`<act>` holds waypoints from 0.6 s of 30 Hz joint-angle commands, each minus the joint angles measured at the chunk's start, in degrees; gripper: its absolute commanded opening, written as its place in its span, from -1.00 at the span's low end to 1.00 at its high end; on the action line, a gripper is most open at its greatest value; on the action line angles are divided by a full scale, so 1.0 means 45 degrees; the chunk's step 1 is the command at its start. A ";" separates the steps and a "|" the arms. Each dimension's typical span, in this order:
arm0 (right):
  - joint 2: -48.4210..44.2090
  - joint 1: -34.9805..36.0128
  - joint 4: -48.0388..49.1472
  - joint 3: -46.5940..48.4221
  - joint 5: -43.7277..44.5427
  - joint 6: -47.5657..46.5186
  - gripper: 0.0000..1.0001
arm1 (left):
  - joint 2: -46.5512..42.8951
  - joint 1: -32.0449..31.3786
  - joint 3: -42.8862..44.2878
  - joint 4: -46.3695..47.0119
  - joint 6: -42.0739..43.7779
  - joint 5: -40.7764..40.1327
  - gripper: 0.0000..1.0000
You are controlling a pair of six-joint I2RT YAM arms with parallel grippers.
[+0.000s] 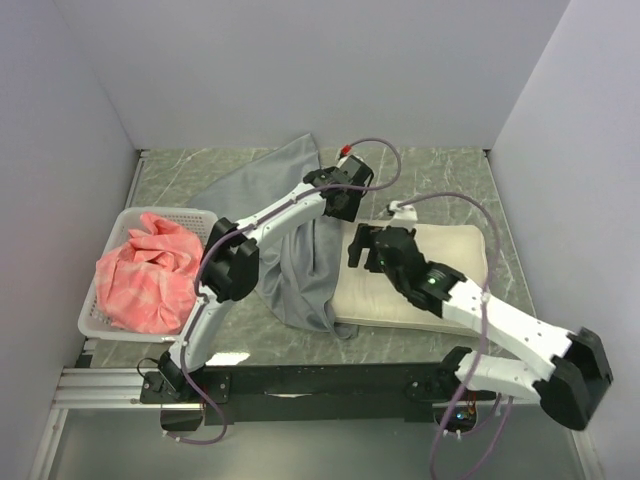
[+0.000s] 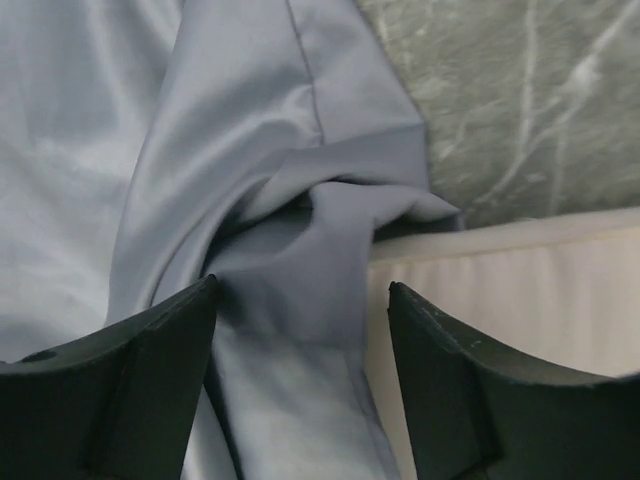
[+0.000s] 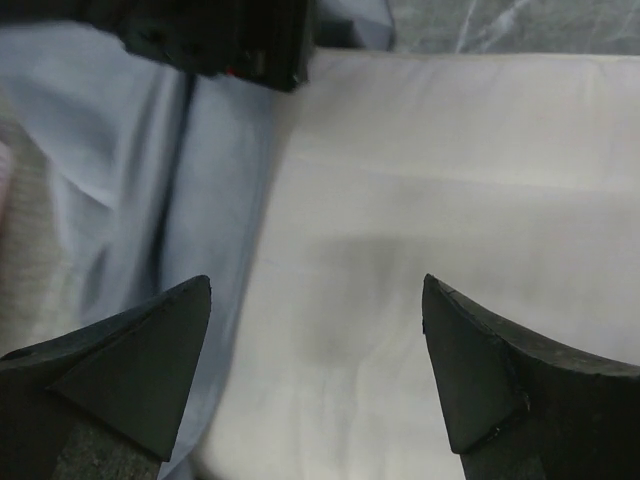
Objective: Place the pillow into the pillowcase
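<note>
The grey pillowcase (image 1: 290, 235) lies crumpled in the middle of the table, and its right edge overlaps the left end of the cream pillow (image 1: 445, 270). My left gripper (image 1: 345, 208) hovers open over that overlap. In the left wrist view a fold of the pillowcase (image 2: 290, 250) lies under and between the spread fingers of the left gripper (image 2: 303, 292), with the pillow (image 2: 520, 290) to the right. My right gripper (image 1: 362, 247) stands open just above the pillow's left end. The right wrist view shows the pillow (image 3: 450, 190) below the right gripper (image 3: 317, 290) and the pillowcase (image 3: 140, 180) at left.
A white lattice basket (image 1: 92, 322) with a pink-red checked cloth (image 1: 150, 275) stands at the left. Grey walls close in the back and both sides. The left arm's gripper body (image 3: 210, 35) crosses the top of the right wrist view, close to my right gripper.
</note>
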 commanded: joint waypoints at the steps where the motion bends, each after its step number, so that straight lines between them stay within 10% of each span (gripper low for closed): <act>1: 0.2187 -0.0131 -0.0745 0.0677 -0.0068 -0.1428 0.85 | 0.0033 0.0169 0.1070 -0.0233 0.0791 0.0096 0.35; 8: 0.4415 -0.0190 0.0346 0.0189 -0.0476 -0.0939 0.71 | -0.0392 0.0209 0.0172 0.0566 0.0675 0.0871 -0.96; 10: 0.5157 -0.0209 0.0563 0.0286 -0.0866 -0.0920 0.50 | -0.0804 0.0131 -0.0042 0.1052 0.0577 0.1519 -0.98; 11: 0.5334 -0.0171 0.0544 0.0500 -0.1255 -0.0862 -0.36 | -0.1231 -0.0063 -0.0140 0.1269 0.0654 0.2064 -0.98; 13: 0.5278 -0.0170 0.0485 0.0619 -0.1744 -0.0453 -1.00 | -0.1624 -0.0356 -0.0181 0.1699 0.0947 0.2458 -0.99; 18: 0.2098 0.0005 0.1110 0.0014 -0.3328 0.0680 -1.00 | -0.2796 -0.0865 -0.0317 0.3144 0.0794 0.6063 -0.99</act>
